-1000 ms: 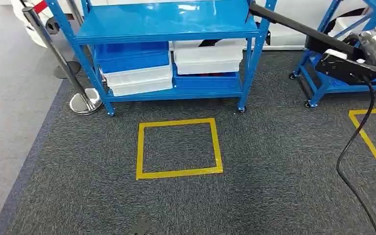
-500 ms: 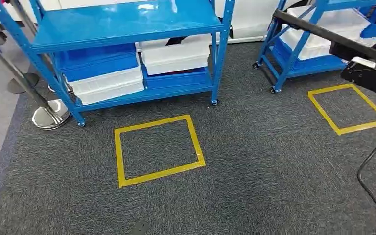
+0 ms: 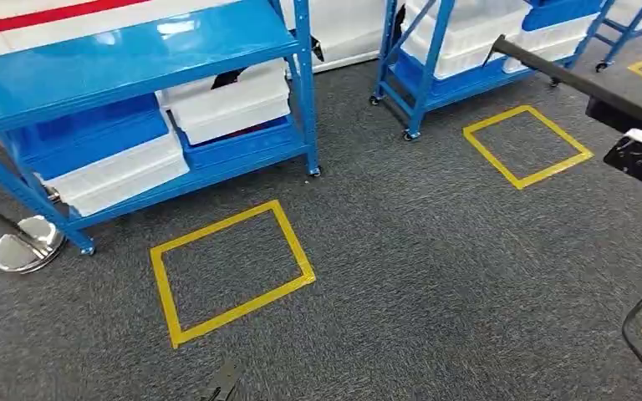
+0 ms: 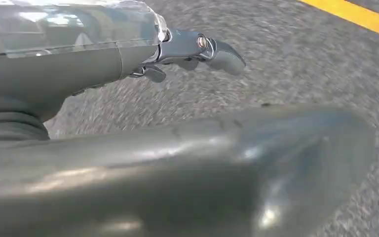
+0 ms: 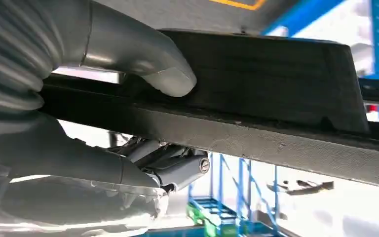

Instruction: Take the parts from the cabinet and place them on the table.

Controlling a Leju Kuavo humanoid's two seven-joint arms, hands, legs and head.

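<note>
Right hand (image 5: 79, 123): thumb and fingers (image 5: 172, 170) clamp the long black part (image 5: 256, 98) between them, likely for carrying.
Left hand (image 4: 128, 98): fingers (image 4: 197, 49) extended over the carpet (image 4: 301, 59), nothing between them, though blurred.

In my head view the dark grey carpet (image 3: 435, 276) carries a yellow tape square (image 3: 231, 271) at lower centre and another (image 3: 527, 145) at upper right, a blue wheeled rack (image 3: 134, 58) of white and blue bins at upper left, and a chrome post base (image 3: 22, 245) at the left edge.
</note>
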